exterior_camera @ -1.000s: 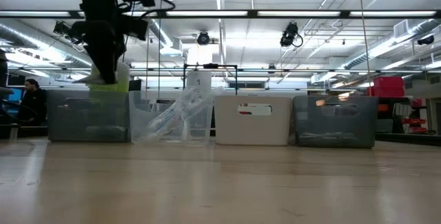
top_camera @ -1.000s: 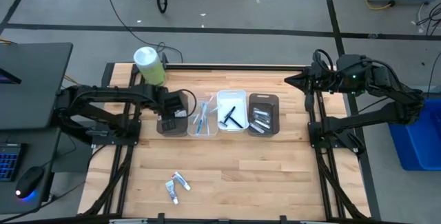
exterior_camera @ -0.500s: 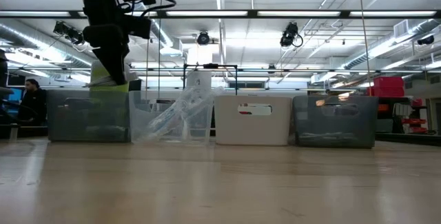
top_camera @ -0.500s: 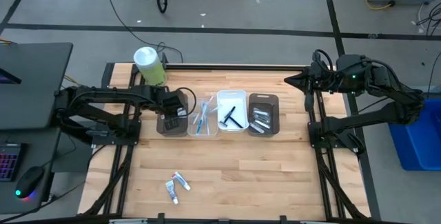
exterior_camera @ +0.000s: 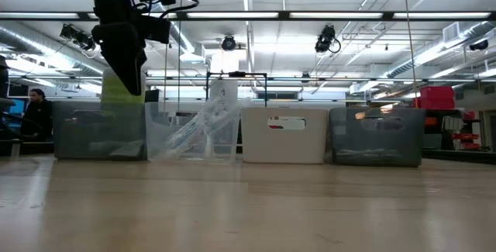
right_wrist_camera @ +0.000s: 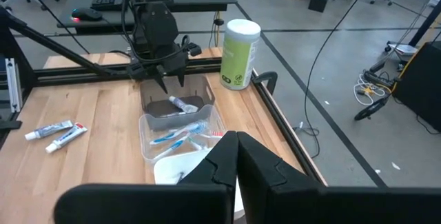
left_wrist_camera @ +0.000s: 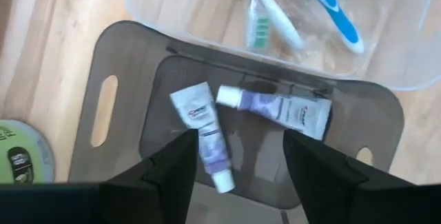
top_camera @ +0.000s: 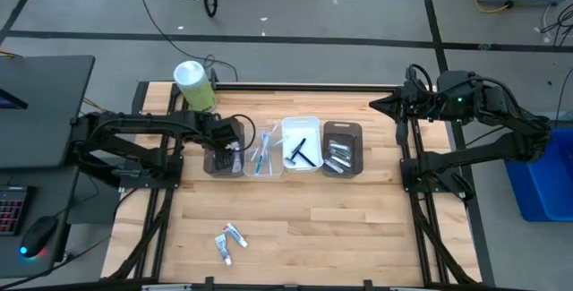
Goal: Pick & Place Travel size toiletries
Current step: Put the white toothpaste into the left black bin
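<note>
My left gripper (top_camera: 229, 144) hangs open over the left dark tray (top_camera: 209, 162), fingers pointing down, holding nothing. Its fingers (left_wrist_camera: 176, 165) stand apart above the tray (left_wrist_camera: 103, 114). Two white-and-purple toothpaste tubes (left_wrist_camera: 204, 136) (left_wrist_camera: 282, 109) lie flat on the tray's floor. Two more toothpaste tubes (top_camera: 229, 240) lie on the table near its front edge. My right gripper (top_camera: 380, 105) waits shut at the table's far right corner, empty (right_wrist_camera: 234, 148).
A clear tray (top_camera: 263, 154) holds blue-white toothbrushes, a white tray (top_camera: 303, 128) holds a black razor, and a second dark tray (top_camera: 343, 130) holds silvery tubes. A green-white canister (top_camera: 193, 83) stands at the far left. Bare wood lies between the trays and the near edge.
A toothpaste tube that showed at my left gripper's fingertips in the low view is gone from there, and a tube now lies on the floor of the left dark tray. My left gripper has let go of it and stays above the tray.
</note>
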